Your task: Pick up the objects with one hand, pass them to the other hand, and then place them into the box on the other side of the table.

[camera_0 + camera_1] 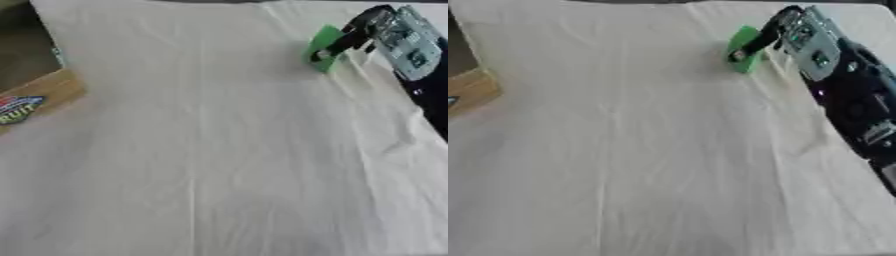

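Note:
A small green object (pixel 325 46) stands on the white cloth at the far right of the table. My right hand (pixel 385 32) reaches in from the upper right, and its dark fingers (pixel 343 44) are at the green object. The forearm (pixel 859 110) runs down the right edge in the right eye view. A cardboard box (pixel 35 87) with an open flap and a printed logo sits at the left edge. My left hand shows in neither view.
The white, creased cloth (pixel 219 160) covers the whole table. The box's dark inside (pixel 22 60) opens at the upper left. The cloth runs on under my right arm.

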You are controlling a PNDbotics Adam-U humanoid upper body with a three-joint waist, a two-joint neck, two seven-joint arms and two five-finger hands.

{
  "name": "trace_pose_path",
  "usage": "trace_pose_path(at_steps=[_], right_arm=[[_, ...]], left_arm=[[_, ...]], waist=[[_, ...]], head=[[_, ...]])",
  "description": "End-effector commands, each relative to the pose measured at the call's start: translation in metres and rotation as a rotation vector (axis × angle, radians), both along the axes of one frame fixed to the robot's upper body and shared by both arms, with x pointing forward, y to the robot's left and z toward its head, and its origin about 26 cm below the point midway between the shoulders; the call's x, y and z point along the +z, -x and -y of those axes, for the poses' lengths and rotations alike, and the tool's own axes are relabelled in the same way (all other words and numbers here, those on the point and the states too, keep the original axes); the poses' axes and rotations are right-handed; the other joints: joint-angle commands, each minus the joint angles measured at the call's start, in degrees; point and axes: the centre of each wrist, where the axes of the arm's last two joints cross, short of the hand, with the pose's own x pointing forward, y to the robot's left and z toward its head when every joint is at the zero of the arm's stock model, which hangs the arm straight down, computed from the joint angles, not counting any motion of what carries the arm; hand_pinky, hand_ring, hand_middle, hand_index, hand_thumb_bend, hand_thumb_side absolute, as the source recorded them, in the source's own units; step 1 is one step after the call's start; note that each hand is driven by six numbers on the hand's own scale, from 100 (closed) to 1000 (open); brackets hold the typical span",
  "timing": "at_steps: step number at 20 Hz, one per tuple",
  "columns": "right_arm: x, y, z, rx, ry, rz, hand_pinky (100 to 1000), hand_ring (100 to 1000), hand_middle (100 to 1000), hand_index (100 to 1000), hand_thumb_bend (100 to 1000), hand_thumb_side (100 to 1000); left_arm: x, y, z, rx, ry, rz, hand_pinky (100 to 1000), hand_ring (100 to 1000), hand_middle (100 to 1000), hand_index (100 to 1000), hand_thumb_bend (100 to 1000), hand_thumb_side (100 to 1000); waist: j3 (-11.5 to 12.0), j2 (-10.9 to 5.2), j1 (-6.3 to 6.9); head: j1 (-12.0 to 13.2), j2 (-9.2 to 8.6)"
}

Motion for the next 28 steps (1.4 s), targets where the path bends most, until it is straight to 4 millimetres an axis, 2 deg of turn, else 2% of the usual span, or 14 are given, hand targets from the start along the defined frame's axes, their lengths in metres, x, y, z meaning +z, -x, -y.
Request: trace_pose_path(at_steps=[1,11,16,22,24,25,28], right_arm=[[0.0148,0.0026,0.0125,-0.088,-0.091,-0.121,889,871,798,853,528,218],[0.0146,0.0037,0.0104,-0.084,-0.102,-0.126,867,833,754,826,458,100],[0.0137,0.0041,0.0106,-0.087,-0.107,-0.122,852,810,729,804,454,100],[0.0110,0.0038,0.0104,-0.085,-0.130,-0.117,838,781,658,730,355,100],[0.0099,0.0037,0.0108,-0.089,-0.132,-0.112,830,769,630,692,320,100],[0.0094,0.0037,0.0107,-0.091,-0.132,-0.109,825,757,618,644,300,100],[0.0092,0.0040,0.0092,-0.088,-0.131,-0.104,820,750,614,621,241,100]], left_arm=[[0.0179,0.0033,-0.0056,0.008,-0.022,0.043,614,745,681,823,100,729],[0.0162,0.0030,-0.0060,0.008,-0.018,0.038,616,746,681,824,100,733],[0.0158,0.0029,-0.0061,0.008,-0.017,0.038,616,746,681,824,100,736],[0.0141,0.0029,-0.0071,0.012,-0.012,0.035,615,746,681,824,100,741],[0.0139,0.0029,-0.0071,0.012,-0.011,0.035,614,745,680,823,100,742],[0.0139,0.0029,-0.0071,0.011,-0.011,0.036,614,745,680,823,100,741],[0.0140,0.0030,-0.0071,0.011,-0.013,0.037,614,745,680,823,100,739]], waist=[[0.14,-0.95,0.15],[0.05,-0.93,0.15],[0.05,-0.93,0.11],[0.11,-0.91,0.07],[0.09,-0.96,0.04],[0.07,-1.00,0.04],[-0.01,-1.15,0.05]], head=[[-0.14,-0.48],[-0.05,-0.18],[-0.06,-0.16],[0.07,0.07],[0.09,0.13],[0.09,0.15],[0.11,0.23]])
